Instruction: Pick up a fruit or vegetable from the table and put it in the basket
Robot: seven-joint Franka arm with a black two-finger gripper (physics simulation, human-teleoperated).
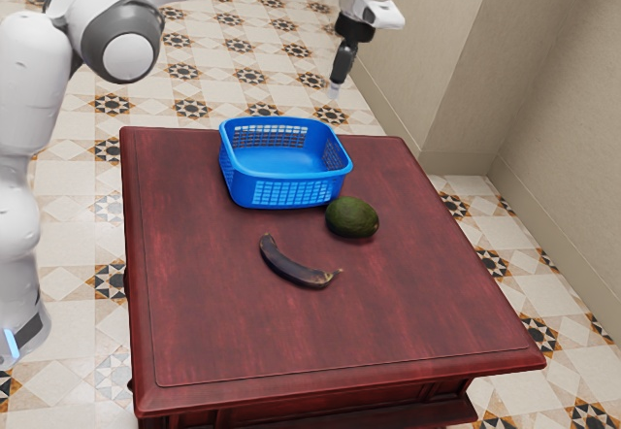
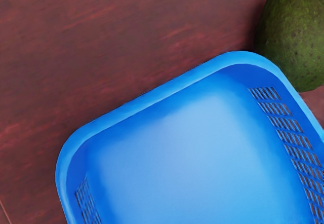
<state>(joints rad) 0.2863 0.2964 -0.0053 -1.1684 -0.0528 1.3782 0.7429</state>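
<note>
Your avocado (image 1: 352, 217) rests on the tabletop (image 1: 204, 313), just beside a corner of the blue basket (image 1: 291, 193) — the dark banana (image 1: 293, 268) lies near both. The end effector (image 1: 335, 88) hangs higher — apart or together, you cannot tell.

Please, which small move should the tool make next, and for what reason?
Probably the tool should shift sideways toward the avocado, without descending yet: the wrist view looks down mostly into the basket, while avocado and banana both lie outside it, on the table.
</note>
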